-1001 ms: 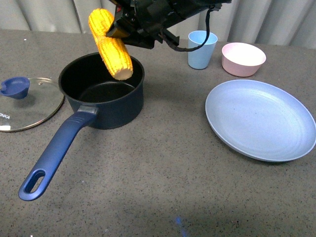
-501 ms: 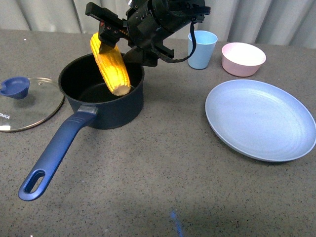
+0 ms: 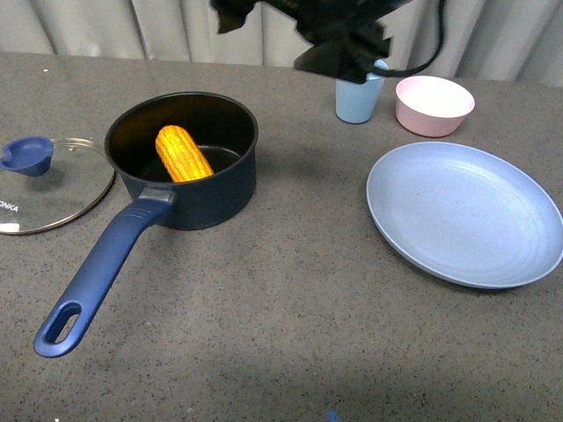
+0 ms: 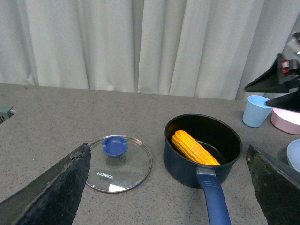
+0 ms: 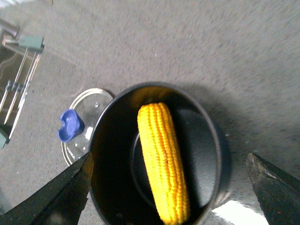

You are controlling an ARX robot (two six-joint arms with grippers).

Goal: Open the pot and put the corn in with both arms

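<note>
My right arm (image 3: 339, 35) is black and angular, a black cable (image 3: 431, 44) trailing off it; my fingers (image 5: 61, 197) are dark wedges.

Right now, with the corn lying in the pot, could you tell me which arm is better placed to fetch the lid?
Probably the left. The glass lid lies on the pot's left side, before the left fingers, which are open. The right arm hangs beyond the pot, near the blue cup.

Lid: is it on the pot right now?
No. In the front view the glass lid lies flat on the table beside the pot, whose open top shows the corn inside.
</note>
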